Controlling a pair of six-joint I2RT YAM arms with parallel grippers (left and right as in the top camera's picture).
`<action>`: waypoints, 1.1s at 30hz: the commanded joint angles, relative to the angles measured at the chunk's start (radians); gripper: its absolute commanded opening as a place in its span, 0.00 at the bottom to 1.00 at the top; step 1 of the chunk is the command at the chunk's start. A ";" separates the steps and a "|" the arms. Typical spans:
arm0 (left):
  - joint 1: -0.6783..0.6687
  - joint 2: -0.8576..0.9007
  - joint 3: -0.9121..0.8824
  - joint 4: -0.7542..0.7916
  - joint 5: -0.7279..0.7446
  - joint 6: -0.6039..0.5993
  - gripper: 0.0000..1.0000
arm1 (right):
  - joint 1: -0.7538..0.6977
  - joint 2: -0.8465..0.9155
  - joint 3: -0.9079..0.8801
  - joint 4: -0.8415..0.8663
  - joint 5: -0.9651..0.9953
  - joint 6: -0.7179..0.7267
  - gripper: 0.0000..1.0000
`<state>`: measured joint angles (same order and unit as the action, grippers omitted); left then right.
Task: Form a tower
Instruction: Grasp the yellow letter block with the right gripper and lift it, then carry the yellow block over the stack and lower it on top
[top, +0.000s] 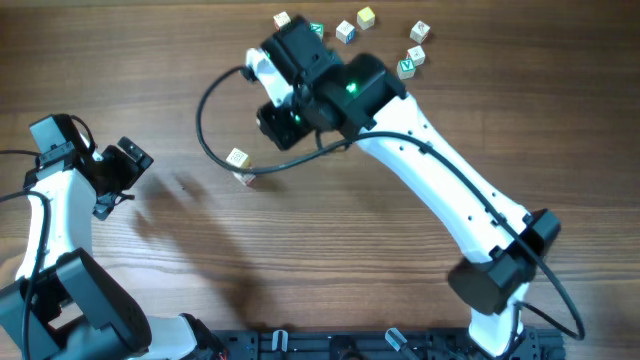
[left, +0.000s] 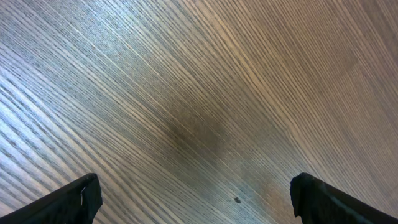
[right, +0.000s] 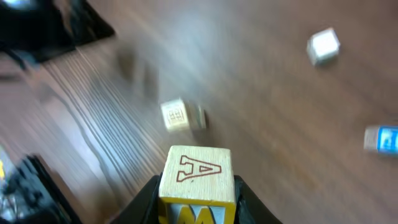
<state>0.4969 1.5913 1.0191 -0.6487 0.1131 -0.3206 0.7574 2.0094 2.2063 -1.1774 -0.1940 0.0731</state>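
The tower (top: 239, 162) is a short stack of letter cubes left of the table's middle, with a pale yellow cube on top and a red-marked one showing beneath. It also appears in the right wrist view, where the tower (right: 176, 115) lies ahead of the fingers. My right gripper (right: 198, 200) is shut on a wooden letter cube (right: 197, 174) with a red A on its upper face and a yellow-edged face below. Overhead, the right gripper (top: 283, 124) hovers up and right of the tower, its cube hidden under the wrist. My left gripper (top: 112, 178) stands open and holds nothing, far left.
Several loose letter cubes (top: 346, 32) lie scattered along the far edge, right of the right wrist. Two more loose cubes (right: 323, 45) show in the right wrist view. A black cable (top: 205, 130) loops beside the tower. Only bare wood lies under the left gripper (left: 196, 205).
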 joint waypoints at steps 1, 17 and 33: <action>0.005 -0.011 0.015 0.001 0.001 -0.008 1.00 | -0.002 0.148 0.265 -0.069 -0.045 -0.016 0.23; 0.005 -0.011 0.015 0.001 0.001 -0.008 1.00 | 0.147 0.407 0.383 -0.176 0.124 -0.180 0.19; 0.005 -0.011 0.015 0.001 0.001 -0.009 1.00 | 0.114 0.422 0.661 -0.256 0.116 -0.116 0.16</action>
<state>0.4969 1.5913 1.0191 -0.6483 0.1127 -0.3206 0.8894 2.4252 2.8544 -1.3899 -0.0704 -0.0521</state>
